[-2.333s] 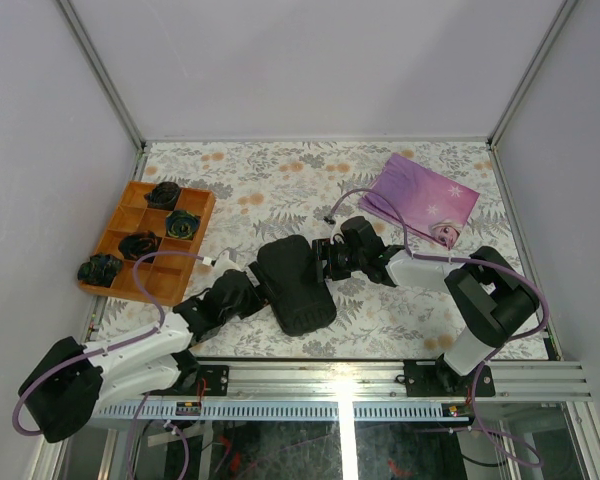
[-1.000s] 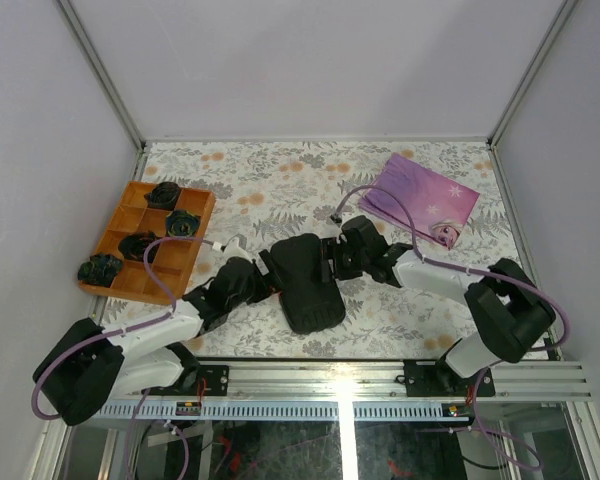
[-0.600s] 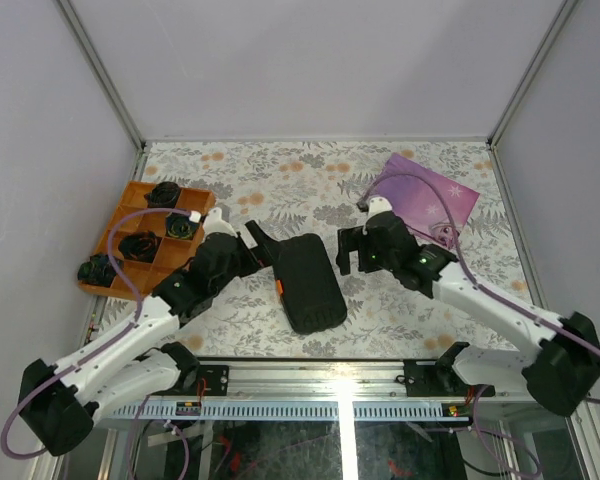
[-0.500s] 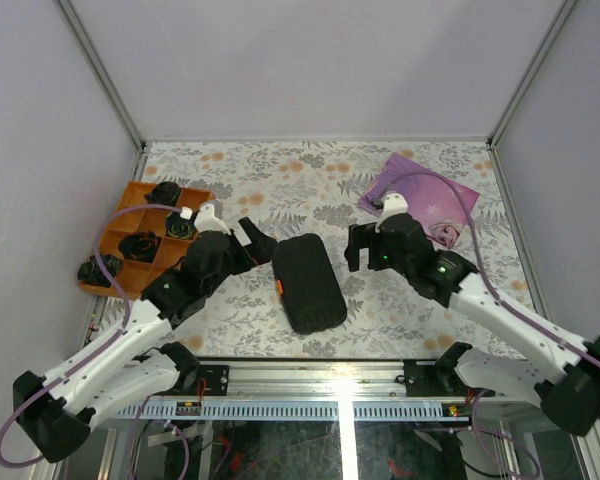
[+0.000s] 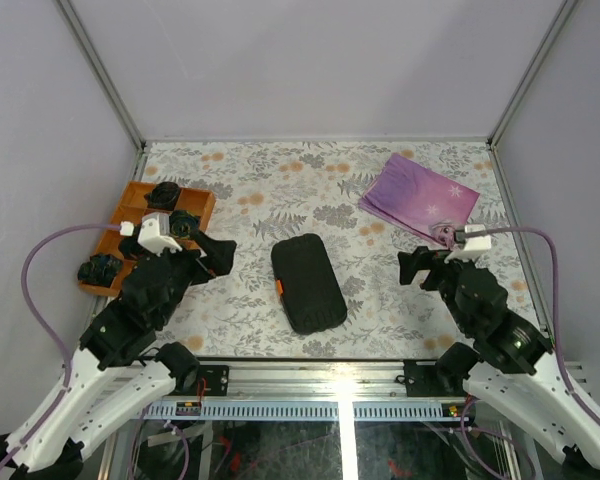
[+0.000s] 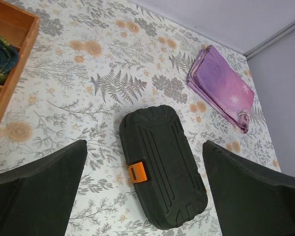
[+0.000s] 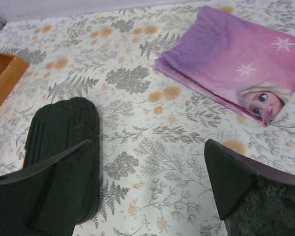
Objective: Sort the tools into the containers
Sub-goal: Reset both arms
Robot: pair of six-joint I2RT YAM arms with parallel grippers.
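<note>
The black tool case (image 5: 307, 283) lies closed on the floral table, its small orange latch (image 5: 278, 289) on its left side. It also shows in the left wrist view (image 6: 161, 167) and at the left of the right wrist view (image 7: 64, 132). No tools are in view. My left gripper (image 5: 212, 255) is open and empty, raised to the left of the case. My right gripper (image 5: 420, 268) is open and empty, raised to the right of the case. Neither touches the case.
An orange divided tray (image 5: 128, 215) with black coiled lumps stands at the left edge. A folded purple cloth (image 5: 420, 198) lies at the back right. White walls close in the table on three sides.
Both grippers let go of the case sides and drew back and up, left arm to the left, right arm to the right. The case now lies closed and alone.
</note>
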